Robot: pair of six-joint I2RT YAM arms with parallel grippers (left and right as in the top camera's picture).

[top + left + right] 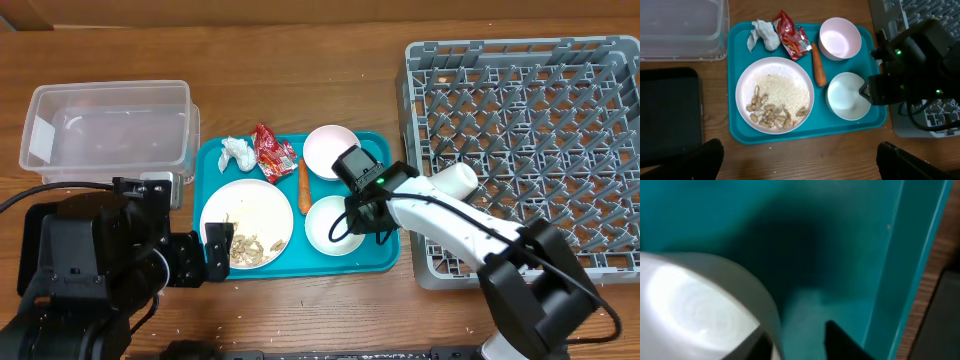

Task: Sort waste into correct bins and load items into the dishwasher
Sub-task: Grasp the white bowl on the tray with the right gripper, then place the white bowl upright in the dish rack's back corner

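While its smooth, rounded rim is passing between the spread fingers of the right hand (352, 216), the small white bowl (328, 228) is sitting empty on the teal tray (300, 262), at the near corner closest to the grey lattice dish rack (530, 110). 1 dark finger (842, 340) is standing outside the bowl's wall with teal showing between, so this hand is gaping rather than clamping. Behind the bowl a pale pink cup (330, 150) is standing, and beside both an orange carrot piece (304, 188) is lying. A round white plate (255, 200) is carrying rice grains and beige scraps (248, 248). A crinkled red wrapper (272, 153) and crumpled tissue (237, 152) are lying at the tray's far left corner. A clear plastic tub (110, 130) and a flat black tray (667, 117) are resting on the wooden worktop (300, 60). The left hand (800, 147) is hovering with fingers wide apart, holding nothing.
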